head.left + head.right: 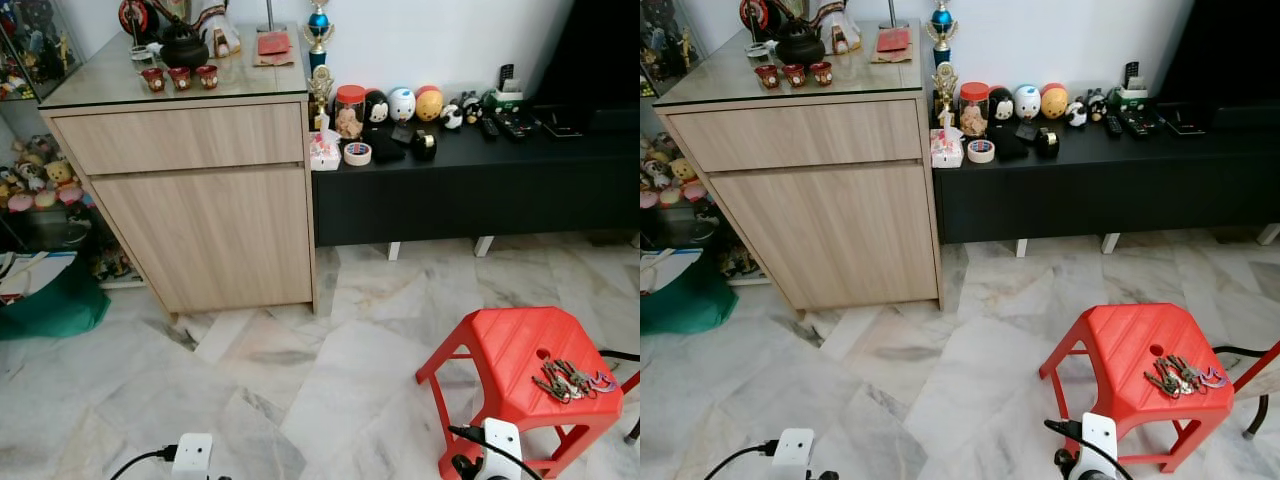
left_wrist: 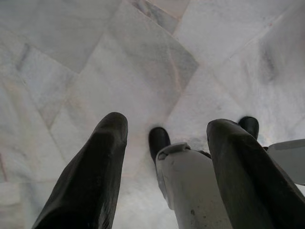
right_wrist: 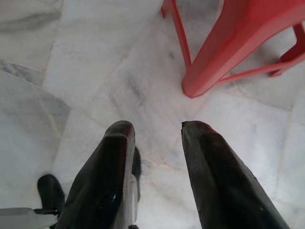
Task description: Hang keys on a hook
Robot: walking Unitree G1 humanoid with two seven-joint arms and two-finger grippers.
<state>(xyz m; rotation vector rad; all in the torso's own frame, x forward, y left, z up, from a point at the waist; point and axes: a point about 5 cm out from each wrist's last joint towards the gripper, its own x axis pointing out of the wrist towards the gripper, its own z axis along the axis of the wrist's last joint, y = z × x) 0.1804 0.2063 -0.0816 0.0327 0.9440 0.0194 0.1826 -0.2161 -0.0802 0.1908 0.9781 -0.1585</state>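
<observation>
A pale grey-veined marble tile floor [image 1: 300,380] spreads across the room. Against the white back wall stands a tall light-wood cabinet with a glass top [image 1: 190,170], carrying a dark round teapot [image 1: 184,46] and three small red cups [image 1: 180,77]. Just beside it, on the robot's right, runs a long low black desk [image 1: 470,185], crowded along its back edge with small round toy figures [image 1: 402,103], a red-lidded jar [image 1: 350,105], a roll of tape [image 1: 357,153] and several black remote controls [image 1: 510,125]. A blue and gold trophy [image 1: 319,35] rises at the seam between the two pieces. At the far left a green bag [image 1: 55,305] lies on the floor below shelves of soft toys [image 1: 35,180].

Nearer the robot, on its right, stands a red plastic square-topped stool [image 1: 510,350]. The bunch of metal keys on a ring [image 1: 566,380] lies flat on the stool's seat, toward its right edge, well apart from both arms.

Both arms hang low. The left tool [image 2: 164,143] points down at bare floor, its two black fingers [image 2: 95,171] held apart with nothing between them; one of the robot's black feet [image 2: 158,140] shows beyond it. The right tool [image 3: 157,138] also points at the floor, its fingers spread and empty, with a leg of the red stool near ahead of it.
</observation>
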